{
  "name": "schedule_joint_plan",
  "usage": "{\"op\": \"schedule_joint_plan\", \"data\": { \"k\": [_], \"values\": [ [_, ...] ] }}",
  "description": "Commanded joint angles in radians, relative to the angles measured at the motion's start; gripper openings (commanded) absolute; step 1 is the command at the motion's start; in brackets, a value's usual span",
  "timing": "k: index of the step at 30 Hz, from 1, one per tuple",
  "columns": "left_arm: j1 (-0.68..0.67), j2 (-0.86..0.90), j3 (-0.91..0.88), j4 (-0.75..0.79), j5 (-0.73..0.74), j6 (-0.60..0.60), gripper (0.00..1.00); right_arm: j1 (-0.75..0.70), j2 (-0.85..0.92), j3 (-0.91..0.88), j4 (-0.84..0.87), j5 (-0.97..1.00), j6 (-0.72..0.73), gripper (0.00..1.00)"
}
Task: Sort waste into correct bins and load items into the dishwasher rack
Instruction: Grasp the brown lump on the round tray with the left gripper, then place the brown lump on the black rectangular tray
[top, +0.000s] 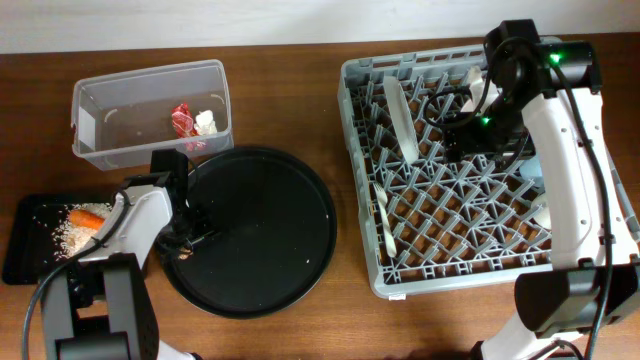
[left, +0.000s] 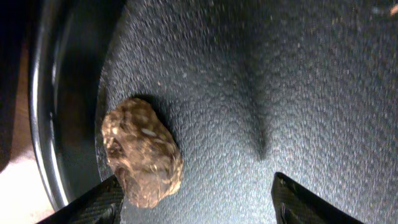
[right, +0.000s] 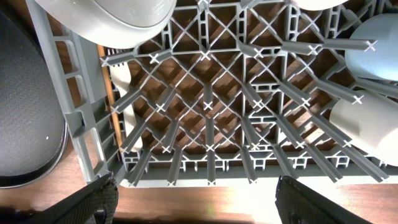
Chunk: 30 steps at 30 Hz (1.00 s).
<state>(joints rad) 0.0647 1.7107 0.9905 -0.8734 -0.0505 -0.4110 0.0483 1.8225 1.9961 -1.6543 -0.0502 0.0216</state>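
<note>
One small brown lump (left: 143, 152) lies on the round black tray (left: 249, 74), just beside one finger of our spread left pincer (left: 196, 190); we should centre it before closing.

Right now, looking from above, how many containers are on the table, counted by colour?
Black: 2, the round tray and the flat tray
Clear: 1, the tub
Grey: 1, the rack
Total: 4
</note>
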Motion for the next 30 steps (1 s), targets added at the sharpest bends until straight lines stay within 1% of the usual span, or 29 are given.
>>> {"op": "schedule_joint_plan", "data": {
  "k": [1,2,3,10,11,12,13,15,19,20,23,25,26,30],
  "values": [
    [-0.002,-0.004,-0.013,0.021,-0.019,0.009,0.74,-0.004,0.002,0.001,-0.007,0.01,-0.006,0.84],
    [-0.002,-0.004,-0.015,0.026,-0.018,0.008,0.74,-0.004,0.002,0.001,-0.007,0.01,-0.006,0.84],
    [-0.002,-0.004,-0.016,0.034,-0.018,0.008,0.69,-0.004,0.002,0.001,-0.007,0.01,-0.006,0.84],
    [-0.002,-0.004,-0.021,0.058,-0.018,0.008,0.47,-0.004,0.002,0.001,-0.006,0.01,-0.006,0.84],
    [-0.002,-0.004,-0.021,0.06,-0.018,0.009,0.43,-0.004,0.002,0.001,-0.006,0.01,-0.006,0.84],
    [-0.002,-0.004,-0.021,0.063,-0.018,0.008,0.35,-0.004,0.002,0.001,-0.006,0.01,-0.006,0.84],
    [-0.002,-0.004,-0.021,0.065,-0.018,0.008,0.3,-0.004,0.002,0.001,-0.006,0.011,-0.006,0.84],
    [-0.002,-0.004,-0.021,0.066,-0.018,0.008,0.25,-0.004,0.002,0.001,-0.006,0.011,-0.006,0.84],
    [-0.002,-0.004,-0.021,0.066,-0.018,0.009,0.11,-0.005,0.002,0.001,-0.006,0.016,-0.006,0.84],
    [-0.002,-0.004,-0.021,0.066,-0.018,0.009,0.08,-0.005,0.002,0.001,-0.007,0.018,-0.006,0.84],
    [-0.002,-0.01,-0.011,0.058,-0.018,0.01,0.07,-0.005,0.002,0.001,-0.007,0.018,-0.006,0.84],
    [0.006,-0.024,0.017,0.038,-0.018,0.01,0.04,-0.005,0.002,0.001,-0.007,0.018,-0.006,0.84],
    [0.015,-0.037,0.036,0.026,-0.018,0.01,0.01,-0.005,0.002,0.001,-0.007,0.018,-0.006,0.84],
    [0.03,-0.094,0.07,-0.002,-0.019,0.018,0.0,-0.005,0.002,0.001,-0.007,0.018,-0.006,0.84]
  ]
}}
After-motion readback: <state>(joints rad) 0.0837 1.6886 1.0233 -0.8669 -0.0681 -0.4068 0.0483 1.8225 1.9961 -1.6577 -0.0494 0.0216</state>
